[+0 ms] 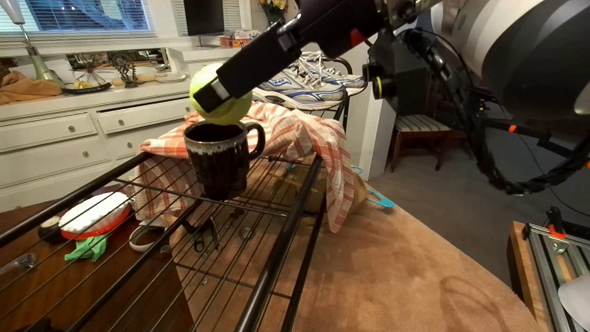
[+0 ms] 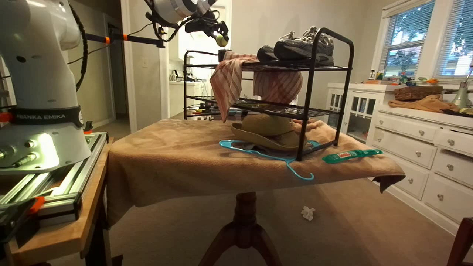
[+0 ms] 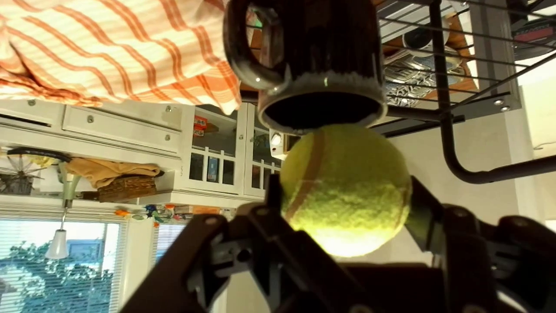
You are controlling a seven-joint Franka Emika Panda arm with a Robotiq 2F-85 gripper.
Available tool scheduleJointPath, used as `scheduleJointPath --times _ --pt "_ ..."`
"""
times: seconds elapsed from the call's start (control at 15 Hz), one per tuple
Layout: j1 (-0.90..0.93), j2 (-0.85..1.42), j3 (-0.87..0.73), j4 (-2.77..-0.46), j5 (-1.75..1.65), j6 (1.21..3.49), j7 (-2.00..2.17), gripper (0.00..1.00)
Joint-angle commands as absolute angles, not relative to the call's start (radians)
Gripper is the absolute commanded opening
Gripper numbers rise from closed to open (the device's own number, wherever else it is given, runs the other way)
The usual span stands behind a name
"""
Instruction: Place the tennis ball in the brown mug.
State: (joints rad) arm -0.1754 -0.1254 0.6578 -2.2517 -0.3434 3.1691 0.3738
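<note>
The tennis ball [image 1: 233,110] is yellow-green and held between the two fingers of my gripper [image 3: 345,189], which press its sides in the wrist view. The brown mug [image 1: 216,166] is dark and glossy, with a pale rim and one loop handle. It stands upright on the top wire shelf, and its inside looks dark. The ball is just above the mug's mouth; in an exterior view a small gap shows between the ball [image 2: 221,40] and the mug [image 2: 224,55]. In the wrist view, which stands upside down, the ball [image 3: 343,174] overlaps the edge of the mug's rim [image 3: 321,108].
A red-and-white striped cloth [image 1: 295,129] drapes over the rack beside the mug. Sneakers [image 1: 304,87] stand on the same shelf behind it. The black wire rack [image 2: 310,92] has raised end bars. A hat [image 2: 266,127] and a blue hanger [image 2: 258,151] lie below.
</note>
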Motion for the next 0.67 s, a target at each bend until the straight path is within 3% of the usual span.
scheduleJointPath --times 0.0,0.6 --pt "-0.253 -0.106 0.722 -2.236 -0.397 3.213 0.432 0.42" --pt "-0.383 -0.102 0.858 -2.248 -0.396 3.243 0.448 0.42"
